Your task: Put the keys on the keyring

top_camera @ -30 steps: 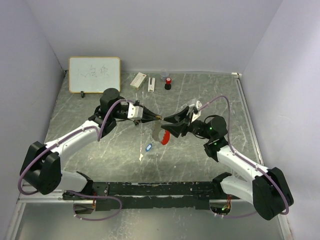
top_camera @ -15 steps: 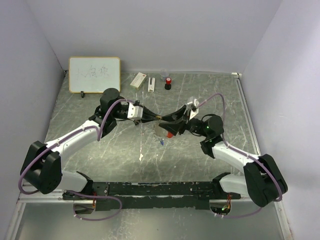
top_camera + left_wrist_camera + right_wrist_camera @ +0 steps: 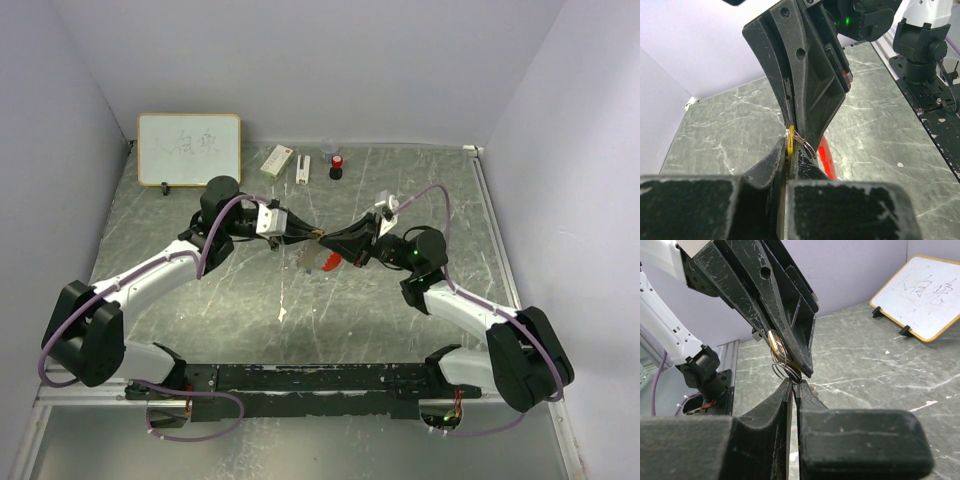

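The two arms meet tip to tip in the air over the middle of the surface [image 3: 220,290], and all the business is in that one spot. The left fingers [image 3: 767,167] are pressed shut on the tan-gold key [image 3: 790,145], held on edge with only a sliver showing past the tips. The right fingers [image 3: 772,407] come in from the opposite side, closed to a hairline on the wire loop of the keyring [image 3: 785,371], whose red tag [image 3: 331,263] hangs just beneath. From either wrist the other's load sits dead ahead, loop touching key. Neither arm is nearer. I'd say the threading turns on lining the wire's end with the key's hole. The blue key I cannot pick out.
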Available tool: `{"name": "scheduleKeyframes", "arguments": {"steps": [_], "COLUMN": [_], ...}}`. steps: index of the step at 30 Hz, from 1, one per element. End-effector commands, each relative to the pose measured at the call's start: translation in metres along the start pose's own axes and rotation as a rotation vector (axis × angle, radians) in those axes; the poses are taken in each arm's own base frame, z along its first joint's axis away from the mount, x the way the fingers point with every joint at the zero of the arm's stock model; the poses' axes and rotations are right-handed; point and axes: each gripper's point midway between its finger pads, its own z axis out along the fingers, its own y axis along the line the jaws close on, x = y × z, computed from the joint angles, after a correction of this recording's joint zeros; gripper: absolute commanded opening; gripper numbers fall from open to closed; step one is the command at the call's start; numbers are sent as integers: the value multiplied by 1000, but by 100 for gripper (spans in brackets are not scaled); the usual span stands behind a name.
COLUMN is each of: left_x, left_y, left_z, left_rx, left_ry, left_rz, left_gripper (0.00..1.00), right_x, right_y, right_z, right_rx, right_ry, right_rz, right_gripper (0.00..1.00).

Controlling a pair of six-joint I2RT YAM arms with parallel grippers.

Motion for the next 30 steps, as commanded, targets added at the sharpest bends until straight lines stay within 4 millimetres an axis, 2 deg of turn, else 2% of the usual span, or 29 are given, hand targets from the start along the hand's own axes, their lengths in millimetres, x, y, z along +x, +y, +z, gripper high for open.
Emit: {"name": "scheduleKeyframes", "arguments": {"steps": [1, 4, 18, 30], "left_x": [-17, -13, 10, 27], "left_y": [22, 26, 46, 45], "left_z": [0, 0, -3, 17], "left_rx": [-62, -86, -207, -211], "left_ry": [-21, -8, 103, 213], "left_rz": [56, 44, 17, 32], "left_gripper": [7, 7, 7, 7], "right_x": [-14, -13, -19, -25], "right_y": [0, -2, -18, -34], "right_z": [0, -3, -17, -14], "right_rx": [19, 48, 216, 285], "right_ry": [-17, -9, 73, 194], "right_rz": [-54, -63, -125, -138], "right_gripper": [3, 0, 0, 0]}}
